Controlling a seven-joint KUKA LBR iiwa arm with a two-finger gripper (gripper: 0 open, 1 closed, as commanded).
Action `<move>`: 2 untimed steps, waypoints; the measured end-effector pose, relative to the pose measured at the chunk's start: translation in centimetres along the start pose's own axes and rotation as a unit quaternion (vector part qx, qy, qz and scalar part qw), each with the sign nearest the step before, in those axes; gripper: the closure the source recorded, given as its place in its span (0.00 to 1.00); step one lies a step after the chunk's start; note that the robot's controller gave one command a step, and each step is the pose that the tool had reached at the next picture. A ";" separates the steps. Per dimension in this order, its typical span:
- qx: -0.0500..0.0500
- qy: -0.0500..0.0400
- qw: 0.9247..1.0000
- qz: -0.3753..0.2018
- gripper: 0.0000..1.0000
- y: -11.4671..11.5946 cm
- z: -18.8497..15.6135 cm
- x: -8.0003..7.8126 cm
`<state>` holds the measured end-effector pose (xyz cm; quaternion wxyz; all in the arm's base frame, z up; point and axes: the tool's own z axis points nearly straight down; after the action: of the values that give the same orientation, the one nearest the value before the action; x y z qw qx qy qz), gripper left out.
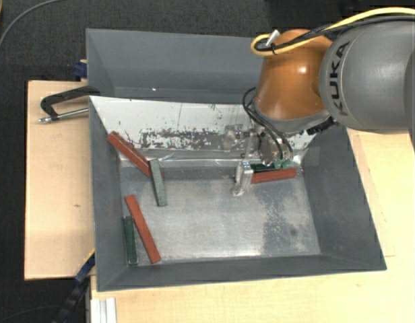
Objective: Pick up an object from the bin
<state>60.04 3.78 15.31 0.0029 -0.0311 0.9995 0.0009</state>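
Note:
My gripper [242, 180] hangs below the orange wrist cover, low over the back right part of the bin floor. A short red stick [275, 175] lies right beside it, on its right, partly under the wrist. Whether the gripper touches the stick cannot be made out. Further left, a grey-green stick [157, 181] lies upright in the view, its top end meeting a longer red stick [130, 152] that slants along the back left.
At the front left corner a red stick [142, 229] and a dark green stick [130, 241] lie side by side. The arm and its orange cover hang over the bin's back right corner and hide what is below.

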 end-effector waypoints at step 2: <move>0.000 0.001 0.998 0.056 0.00 -9.5 8.1 2.9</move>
<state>57.83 -5.83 7.14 0.0020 0.0250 0.9997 0.0005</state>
